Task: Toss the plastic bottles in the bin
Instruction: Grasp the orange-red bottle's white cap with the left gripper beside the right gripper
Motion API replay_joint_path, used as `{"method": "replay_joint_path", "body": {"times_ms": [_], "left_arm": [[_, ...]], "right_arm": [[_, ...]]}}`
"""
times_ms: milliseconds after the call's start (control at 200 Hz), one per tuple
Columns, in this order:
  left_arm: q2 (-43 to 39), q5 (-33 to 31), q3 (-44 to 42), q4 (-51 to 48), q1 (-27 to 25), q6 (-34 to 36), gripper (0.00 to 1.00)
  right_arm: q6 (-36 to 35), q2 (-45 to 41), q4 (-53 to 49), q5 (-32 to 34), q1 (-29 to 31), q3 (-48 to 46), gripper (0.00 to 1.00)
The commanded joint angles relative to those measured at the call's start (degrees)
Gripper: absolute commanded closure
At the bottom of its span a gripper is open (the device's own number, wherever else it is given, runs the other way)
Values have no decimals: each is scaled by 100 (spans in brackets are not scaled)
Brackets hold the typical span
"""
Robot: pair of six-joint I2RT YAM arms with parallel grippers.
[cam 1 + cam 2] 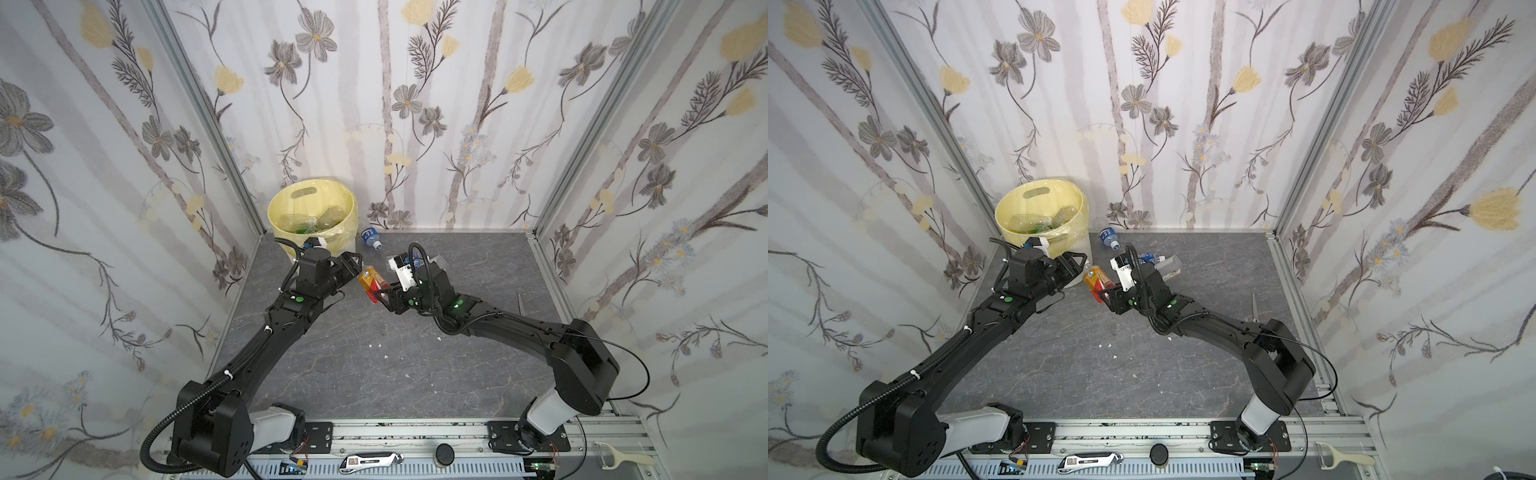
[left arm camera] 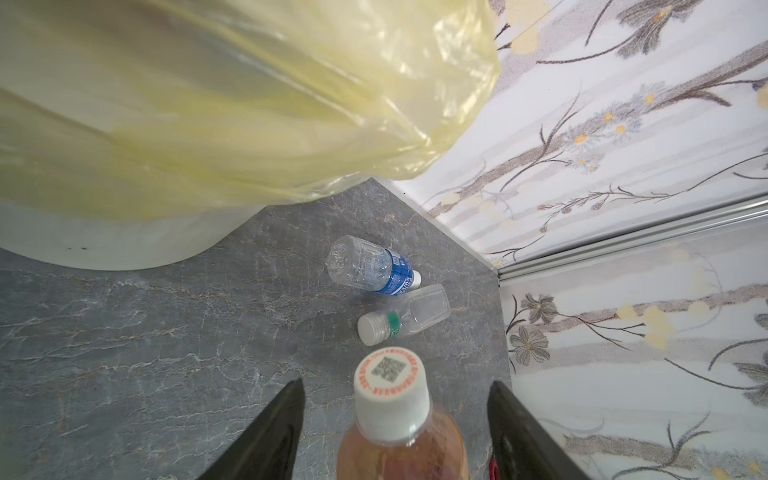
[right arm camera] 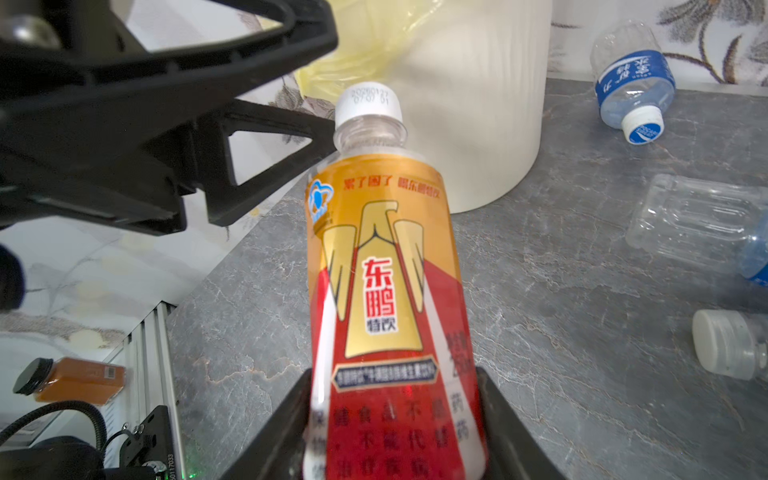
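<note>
Bottle in the air: orange-red bottle (image 3: 386,291), up off the worktop (image 1: 415,365), between the two arms and just in front of the bin (image 1: 312,185).
Right pincer: right pincer (image 3: 390,378) is pinching the bottom part of the orange-red bottle, one jaw on each side.
Left pincer: left pincer (image 2: 397,384) is spread wide around the cap end of that same bottle. I can see a gap on both sides, so it is not gripping.
Step now: I think the right arm is passing the bottle over to the left arm, which is the one next to the bin.
Bin: it stands in the back left corner with its yellow bag hanging over the rim.
Done so far: bottles in the bin (image 1: 316,220), a few clear ones and something green. I cannot count them.
Left on the worktop: blue-label bottle (image 1: 370,238) lying just beside the bin by the back wall, second blue-label bottle (image 1: 1148,258) behind the right arm, and clear bottle (image 1: 1170,266) right next to it.
Left to do: I would say the job is nearly over, with four bottles to go, counting the one in the air.
</note>
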Motion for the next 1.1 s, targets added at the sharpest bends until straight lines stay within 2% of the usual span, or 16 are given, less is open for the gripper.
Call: {"method": "replay_joint_path", "body": {"times_ms": [0,145,390,669,964,1094], "left_arm": [[2,78,89,104,30,5,33],[-2,112,107,104,39,-40,40],[2,122,89,115,38,-76,41],[0,139,169,113,39,-87,49],[-3,107,129,103,34,-37,66],[-16,98,125,104,39,32,72]], "right_arm": [[-129,-107,499,-76,3,-73,48],[-151,-145,541,-103,4,-91,48],[-175,-177,644,-161,-1,-113,48],[-190,-171,700,-236,184,-139,48],[-181,-134,689,-128,192,-106,48],[-173,-107,664,-97,189,-35,40]]}}
